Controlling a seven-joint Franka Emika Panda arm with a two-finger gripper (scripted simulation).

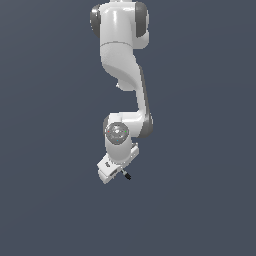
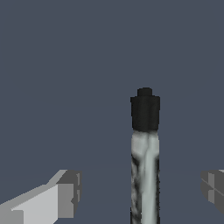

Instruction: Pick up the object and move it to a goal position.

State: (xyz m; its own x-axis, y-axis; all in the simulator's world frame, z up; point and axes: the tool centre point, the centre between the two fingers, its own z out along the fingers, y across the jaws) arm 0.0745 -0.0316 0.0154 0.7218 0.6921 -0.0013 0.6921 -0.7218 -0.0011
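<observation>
Arm (image 1: 122,75): white Franka, hanging down the middle of the exterior view, wrist bent toward the grey floor.
Floor (image 1: 45,210): plain flat grey, featureless; no goal marker visible anywhere in either view.
Gripper (image 1: 116,171): low, tilted, just at the stick; jaws spread wide in the wrist view, one finger (image 2: 65,194) on each side and clear grey gaps between pads and shaft. Not pinching anything.
Stick (image 2: 145,175): light grey mottled shaft with black tip (image 2: 145,113), lying between the two fingers but nearer one than the other, off centre. In the exterior view only a small dark end (image 1: 127,175) showing, poking out just beside the hand toward the exterior view's right. Seemingly resting on the floor, though contact cannot be confirmed.
Step in hand: approach finished or nearly so, grasp not yet made; lift and carry both left to do.
Next move: closing of the jaws on the shaft, likely after a slight sideways correction to centre it. Thin, light item, so apt to roll or slip out if caught by one pad first.
Afterwards: straight lift, then travel to the goal, position not shown.
</observation>
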